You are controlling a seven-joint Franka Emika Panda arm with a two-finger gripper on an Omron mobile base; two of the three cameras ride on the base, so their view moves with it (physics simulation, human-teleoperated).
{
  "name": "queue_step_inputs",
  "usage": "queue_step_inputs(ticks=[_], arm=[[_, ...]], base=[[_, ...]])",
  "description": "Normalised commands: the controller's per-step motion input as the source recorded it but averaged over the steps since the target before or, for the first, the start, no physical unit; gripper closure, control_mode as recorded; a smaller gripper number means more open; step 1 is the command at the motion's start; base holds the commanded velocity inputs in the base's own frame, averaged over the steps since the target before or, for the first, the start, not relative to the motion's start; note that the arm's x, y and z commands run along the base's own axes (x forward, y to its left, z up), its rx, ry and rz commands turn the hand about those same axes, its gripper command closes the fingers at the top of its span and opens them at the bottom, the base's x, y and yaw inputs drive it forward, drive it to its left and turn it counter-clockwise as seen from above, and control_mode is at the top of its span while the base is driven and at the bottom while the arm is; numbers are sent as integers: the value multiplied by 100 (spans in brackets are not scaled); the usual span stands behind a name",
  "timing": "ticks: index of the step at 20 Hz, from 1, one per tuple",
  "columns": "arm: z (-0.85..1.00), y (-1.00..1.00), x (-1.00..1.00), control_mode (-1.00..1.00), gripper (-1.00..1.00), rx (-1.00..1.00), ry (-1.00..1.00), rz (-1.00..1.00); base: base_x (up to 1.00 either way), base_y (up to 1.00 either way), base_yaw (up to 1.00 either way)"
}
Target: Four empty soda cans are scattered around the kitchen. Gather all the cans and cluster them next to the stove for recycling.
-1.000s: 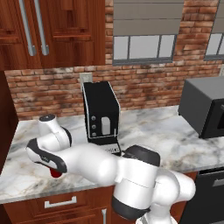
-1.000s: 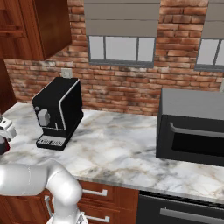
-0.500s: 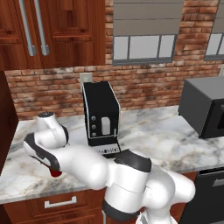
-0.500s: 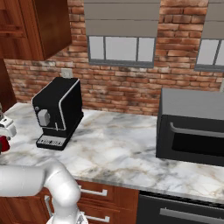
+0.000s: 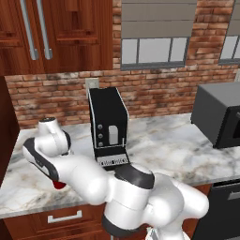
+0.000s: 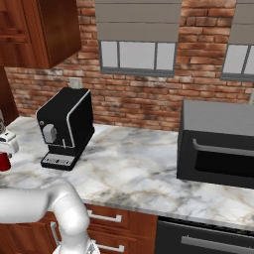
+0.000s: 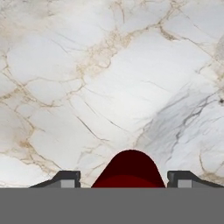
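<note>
One red soda can (image 7: 128,168) stands on the marble counter, between my fingertips (image 7: 66,180) at the bottom of the hand view. My gripper (image 7: 124,180) is open, with a jaw on each side of the can and a narrow gap on both sides. The same can (image 5: 58,184) peeks out under the hand at the counter's left end in the left base view. It also sits at the left edge of the right base view as the red can (image 6: 3,161). The stove is out of view.
A black coffee machine (image 5: 108,126) stands just right of the hand, against the brick wall. A dark microwave (image 6: 217,144) sits at the right end of the counter (image 6: 134,168). A dark appliance front (image 6: 208,240) lies below it. Wooden cabinets (image 5: 56,33) hang above.
The arm's elbow has shifted slightly to the left. The hand stays low over the red can, which has not moved.
</note>
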Motion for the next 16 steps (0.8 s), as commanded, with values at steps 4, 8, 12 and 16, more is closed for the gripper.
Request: queue_step_inputs(ticks=[4, 8, 12, 16], arm=[[-7, -2, -13, -100, 100, 0, 0, 0], [0, -11, -19, -100, 100, 3, -16, 0], [10, -20, -36, -100, 100, 0, -15, 0], [14, -46, -38, -100, 100, 2, -10, 0]], base=[[0, 0, 0], [0, 0, 0], [0, 0, 0], [0, 0, 0]])
